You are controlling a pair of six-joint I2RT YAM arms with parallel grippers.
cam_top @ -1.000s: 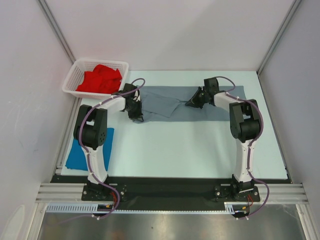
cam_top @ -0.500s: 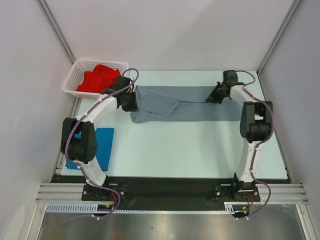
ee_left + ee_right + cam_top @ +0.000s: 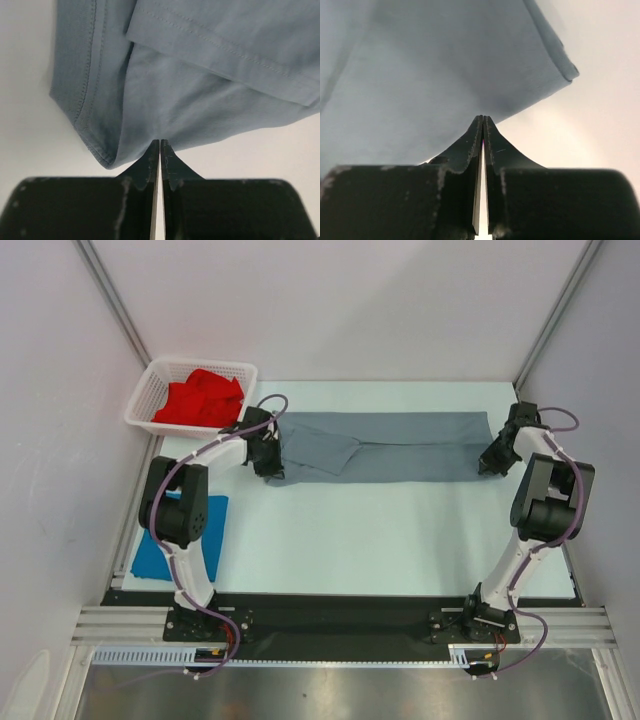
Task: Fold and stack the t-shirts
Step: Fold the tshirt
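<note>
The slate grey t-shirt (image 3: 400,445) lies stretched out flat in a long band across the far part of the table. My left gripper (image 3: 270,468) is shut on its near left corner, with the hem beside my fingertips in the left wrist view (image 3: 160,143). My right gripper (image 3: 490,460) is shut on the shirt's right edge, shown in the right wrist view (image 3: 483,120). The grey cloth fills much of the left wrist view (image 3: 200,75) and the right wrist view (image 3: 445,65). The red t-shirt (image 3: 200,400) lies crumpled in the basket. The bright blue t-shirt (image 3: 150,555) lies folded at the left edge, partly hidden by my left arm.
A white mesh basket (image 3: 140,405) stands at the far left corner, just left of my left gripper. Grey walls close in the table on the left, back and right. The light table top (image 3: 380,530) stretches between the grey shirt and the arm bases.
My right gripper has moved right, from the shirt's middle to the table's right side. My left gripper swung out and back near the shirt's left end.
</note>
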